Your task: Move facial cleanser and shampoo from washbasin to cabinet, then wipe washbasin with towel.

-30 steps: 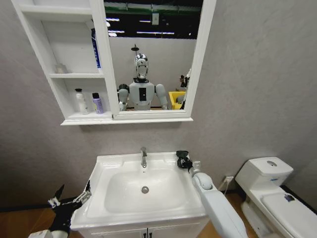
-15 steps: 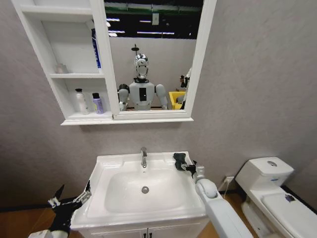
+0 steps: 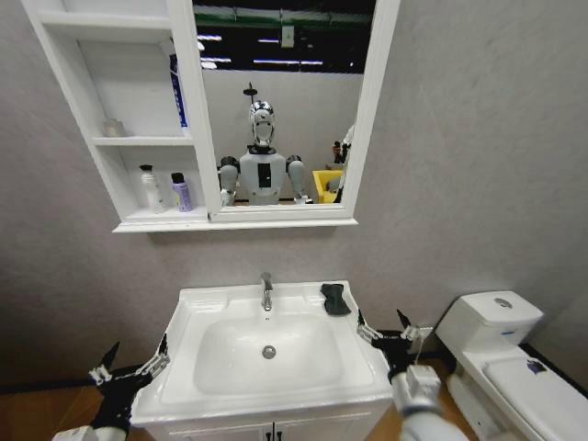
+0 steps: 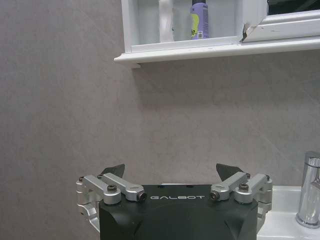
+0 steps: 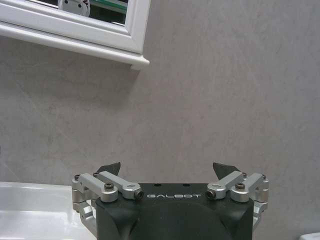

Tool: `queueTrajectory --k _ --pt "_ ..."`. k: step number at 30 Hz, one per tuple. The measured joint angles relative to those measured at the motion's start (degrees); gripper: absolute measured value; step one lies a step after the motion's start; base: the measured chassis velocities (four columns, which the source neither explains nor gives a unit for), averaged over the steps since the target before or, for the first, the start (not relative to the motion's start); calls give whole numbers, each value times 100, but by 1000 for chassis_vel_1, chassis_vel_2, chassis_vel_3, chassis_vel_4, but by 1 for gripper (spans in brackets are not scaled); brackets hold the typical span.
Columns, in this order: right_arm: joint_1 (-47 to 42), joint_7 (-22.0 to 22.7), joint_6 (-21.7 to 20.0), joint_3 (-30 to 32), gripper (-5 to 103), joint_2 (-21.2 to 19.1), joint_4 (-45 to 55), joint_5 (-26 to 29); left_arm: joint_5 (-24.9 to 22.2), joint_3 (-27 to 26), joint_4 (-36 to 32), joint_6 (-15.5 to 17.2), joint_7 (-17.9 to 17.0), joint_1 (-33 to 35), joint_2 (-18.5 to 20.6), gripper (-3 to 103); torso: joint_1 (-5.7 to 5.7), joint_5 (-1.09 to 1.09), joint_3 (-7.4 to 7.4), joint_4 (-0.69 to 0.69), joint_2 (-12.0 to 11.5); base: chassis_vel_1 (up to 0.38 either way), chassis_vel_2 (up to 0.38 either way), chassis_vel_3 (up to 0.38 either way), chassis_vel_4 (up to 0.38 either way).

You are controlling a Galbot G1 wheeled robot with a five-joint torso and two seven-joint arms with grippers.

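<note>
The dark grey towel lies folded on the back right corner of the white washbasin, free of both grippers. My right gripper hangs open and empty off the basin's right edge, a little in front of the towel. At the basin's left front corner my left gripper is open and empty too. On the cabinet's bottom shelf stand a white bottle and a purple bottle.
A chrome tap stands behind the bowl, with the drain in its middle. The mirror hangs to the right of the shelves. A blue tube stands on the middle shelf. A white toilet is close on the right.
My right gripper has let go of the towel and drawn back off the basin's right edge, now open. The towel stays on the back right corner. The left arm has not moved.
</note>
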Motion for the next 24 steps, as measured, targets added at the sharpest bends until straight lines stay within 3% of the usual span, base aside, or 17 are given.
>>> queueTrajectory --k 11,24 --pt "-332 277 71 -168 100 66 232 -100 0 0 0 1 0 0 0 100 6 1 2 2 -3 41 -35 -30 37" --pt "-293 245 140 -299 100 -34 295 66 0 0 0 1 0 0 0 100 1 0 1 2 -2 224 -223 -214 216"
